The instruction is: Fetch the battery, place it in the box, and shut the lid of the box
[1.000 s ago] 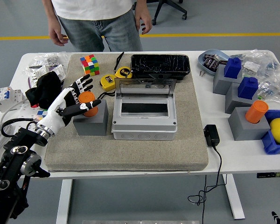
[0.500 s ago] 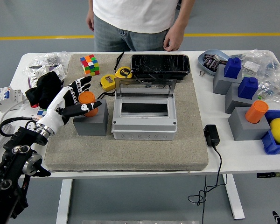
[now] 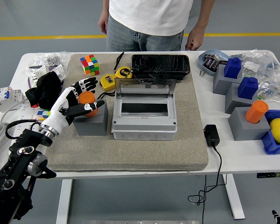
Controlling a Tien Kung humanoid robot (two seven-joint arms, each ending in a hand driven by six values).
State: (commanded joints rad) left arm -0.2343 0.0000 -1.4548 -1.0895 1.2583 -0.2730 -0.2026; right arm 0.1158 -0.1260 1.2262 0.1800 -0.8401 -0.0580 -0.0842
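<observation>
A: Left hand (image 3: 74,103) is in from the left, white palm, black fingers (image 3: 86,84) fanned out behind the orange battery (image 3: 87,100), thumb lying across its front.

B: Has it got a grip?

A: It's cupping it, fingers either side, but not squeezed tight as far as I can tell. The battery is upright in the top of a grey block (image 3: 91,120), and that block sits on the beige mat (image 3: 130,149) covering the middle of the bench (image 3: 238,154).

B: And the box?

A: Just right of the block: grey box (image 3: 144,116), clear lid (image 3: 145,87) tipped up at the back, so it's open. Behind it, a black tray (image 3: 160,65). Two yellow tape measures (image 3: 116,77) and a colour cube (image 3: 89,64) are at the far left of the mat.

B: Right side?

A: Well apart from the hand: three more grey blocks, two topped with blue pieces (image 3: 240,77), one with a second orange cylinder (image 3: 256,112). A black adapter (image 3: 211,135) lies just off the mat's edge, its cable hanging over the bench's near edge.

B: Anyone else?

A: A person (image 3: 151,23) in a white shirt and jeans stands at the far side, hands down, touching nothing.
</observation>
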